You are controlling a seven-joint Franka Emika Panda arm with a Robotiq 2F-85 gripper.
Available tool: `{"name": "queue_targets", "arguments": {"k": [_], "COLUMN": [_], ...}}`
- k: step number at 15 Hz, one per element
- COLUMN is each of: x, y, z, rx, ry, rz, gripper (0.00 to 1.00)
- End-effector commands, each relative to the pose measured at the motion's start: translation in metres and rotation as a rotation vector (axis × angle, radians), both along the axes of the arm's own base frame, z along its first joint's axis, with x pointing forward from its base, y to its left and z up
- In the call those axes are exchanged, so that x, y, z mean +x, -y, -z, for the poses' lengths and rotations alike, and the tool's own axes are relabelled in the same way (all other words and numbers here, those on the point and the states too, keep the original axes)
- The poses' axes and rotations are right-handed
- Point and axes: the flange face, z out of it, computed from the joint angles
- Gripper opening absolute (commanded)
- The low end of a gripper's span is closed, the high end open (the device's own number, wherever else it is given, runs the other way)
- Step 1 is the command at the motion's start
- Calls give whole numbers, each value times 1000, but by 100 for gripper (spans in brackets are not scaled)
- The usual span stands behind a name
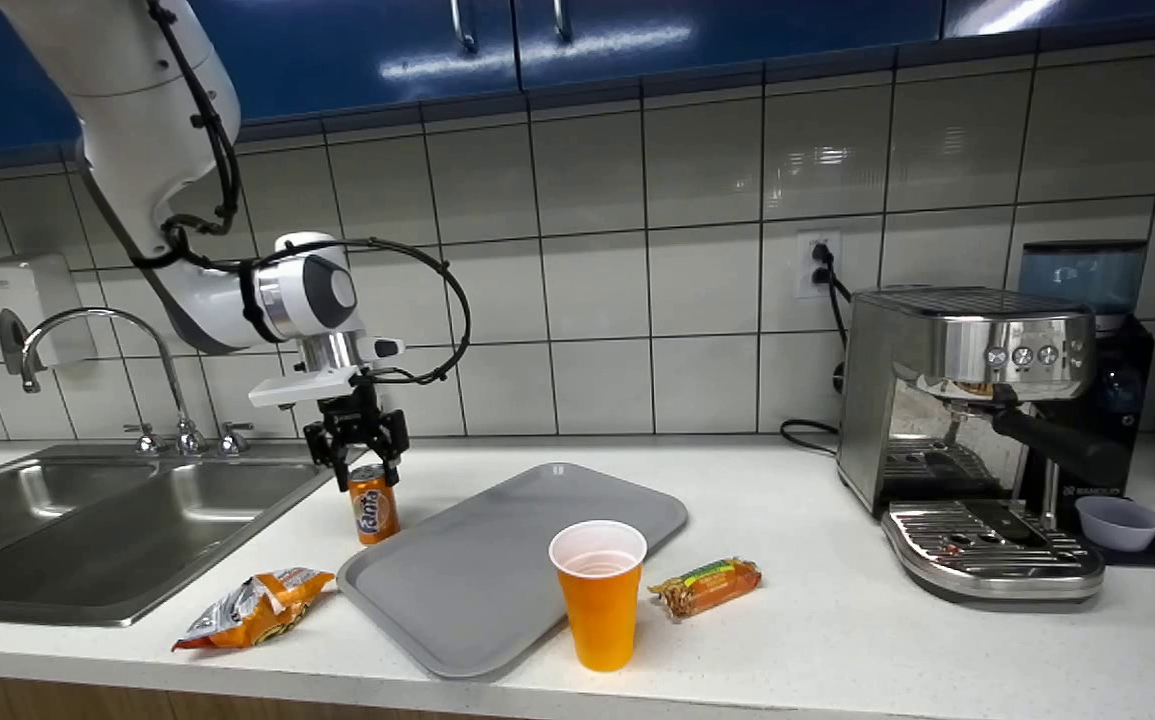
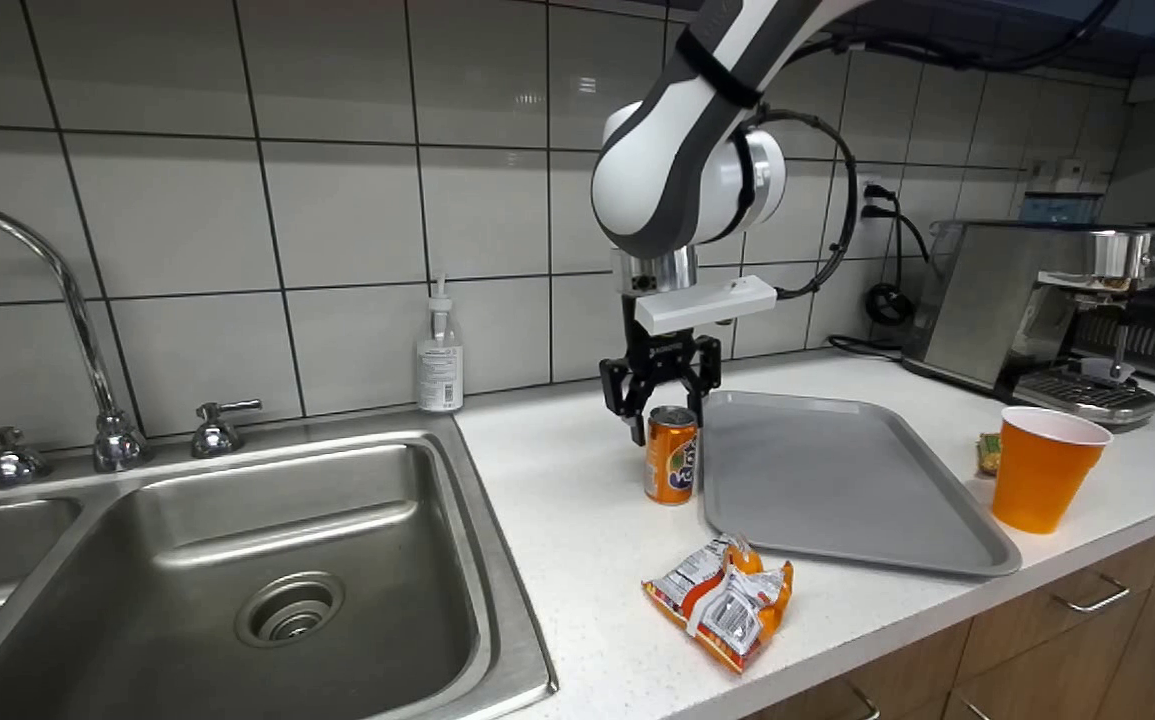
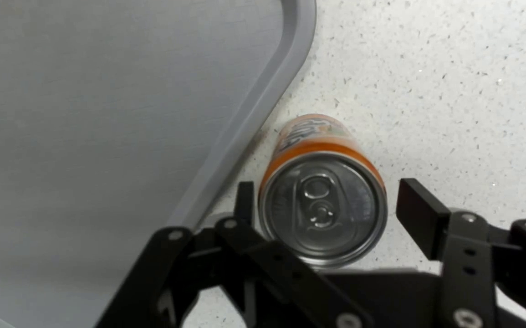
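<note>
We lost part of the orange can point(image 1: 374, 513) behind the gripper point(image 1: 368, 483) in an exterior view; the wrist view's edge cut off the tray point(image 3: 108, 114).

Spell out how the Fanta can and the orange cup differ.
The Fanta can has straight sides; the orange cup narrows toward its base. The can has a metal top; the cup is open, showing white inside. The can stands between the spread fingers; the cup stands well away. Both are orange and upright on the counter.
</note>
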Motion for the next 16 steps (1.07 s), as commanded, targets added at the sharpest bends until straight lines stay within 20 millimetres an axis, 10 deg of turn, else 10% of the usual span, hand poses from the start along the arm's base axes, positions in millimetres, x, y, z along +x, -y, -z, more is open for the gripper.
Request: {"name": "queue_targets", "arguments": {"k": [1,16], "x": [6,19], "y": [0,10], "z": [-3,-45], "rx": [-23,9], "ry": [6,74], "rz": [-4,28], "gripper": [49,39]}}
